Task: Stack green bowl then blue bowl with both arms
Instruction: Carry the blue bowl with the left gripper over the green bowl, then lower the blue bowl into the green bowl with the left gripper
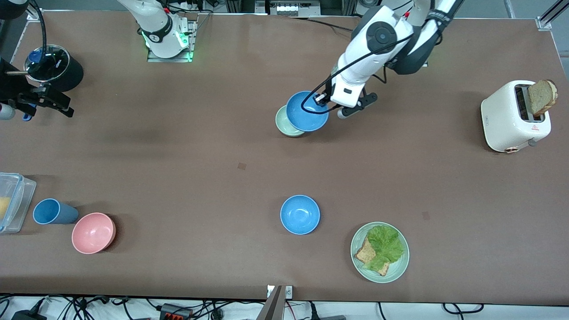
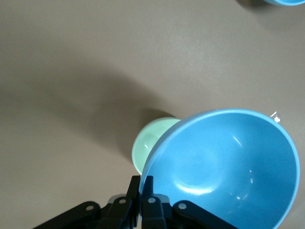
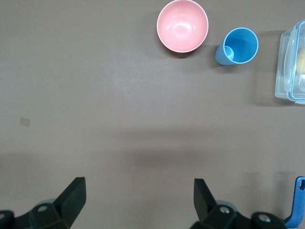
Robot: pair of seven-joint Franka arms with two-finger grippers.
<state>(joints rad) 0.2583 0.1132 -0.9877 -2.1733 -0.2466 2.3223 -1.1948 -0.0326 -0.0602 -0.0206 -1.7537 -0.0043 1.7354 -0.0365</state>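
The right gripper (image 3: 138, 200) is waiting with fingers spread wide and empty, looking down on a pink bowl (image 3: 182, 26) and cup (image 3: 237, 46). The left gripper (image 2: 141, 191) is pinching the blue bowl (image 1: 306, 111) by its rim, tilted, mouth up, over the green bowl (image 1: 284, 122) mid-tabletop. The front and left wrist views are showing the pinch.

You see a brown matte table (image 1: 186, 146) filling the frame; cables (image 1: 89, 306) trail along the lower edge; a green glow (image 1: 169, 55) upper left.
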